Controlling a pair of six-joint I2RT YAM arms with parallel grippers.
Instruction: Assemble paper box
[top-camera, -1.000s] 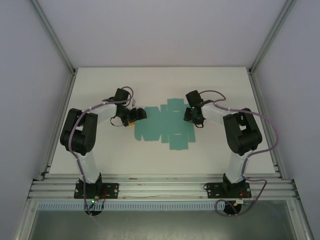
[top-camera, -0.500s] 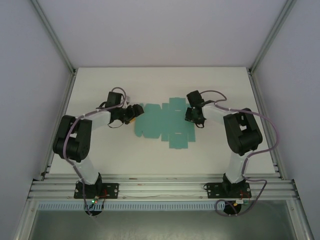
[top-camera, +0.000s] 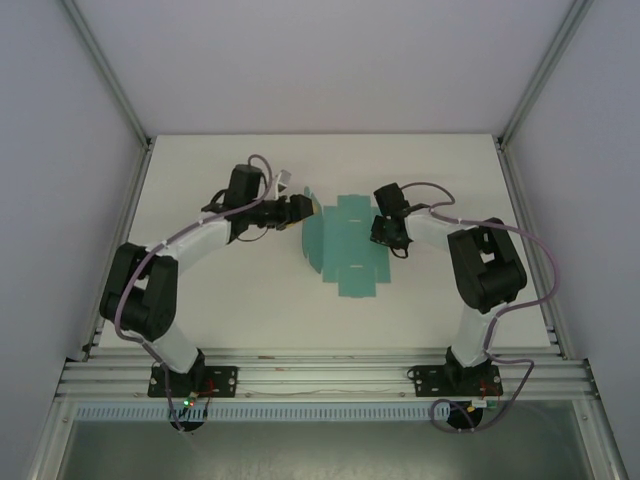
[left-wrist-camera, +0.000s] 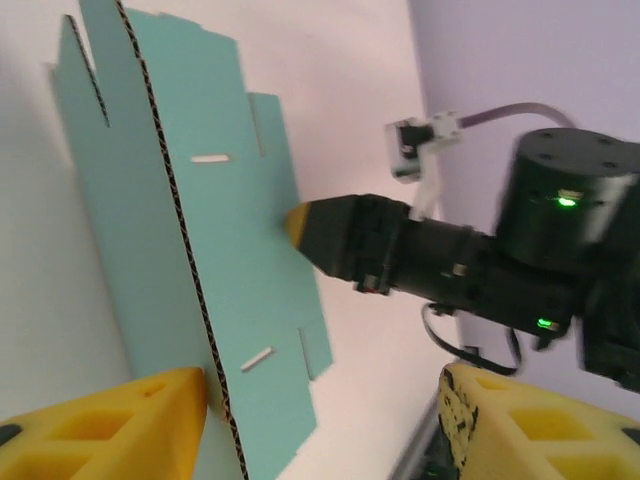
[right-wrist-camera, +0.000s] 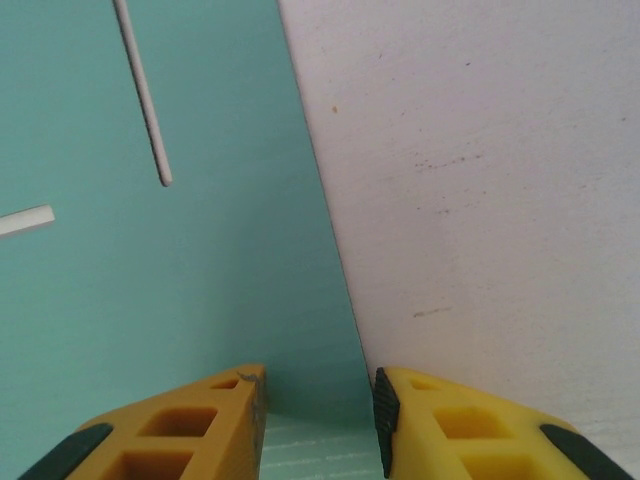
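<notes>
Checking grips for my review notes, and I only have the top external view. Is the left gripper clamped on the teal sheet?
Observer: Not clamped. In the left wrist view the left gripper has its jaws wide apart; one finger touches the paper box, the other sits clear of it.
Operator: And the right gripper?
Observer: Its wrist view shows the right gripper straddling the sheet's edge, one finger over card, one over bare table.

Plain white flat desk (top-camera: 220, 300), matte top. Lying on it around the middle is a teal-green die-cut card sheet (top-camera: 345, 250) with flaps and little slots. It's mostly flat, but its left end is tilted up off the surface. There are a few faint scuffs on the white just beside its right edge.
</notes>
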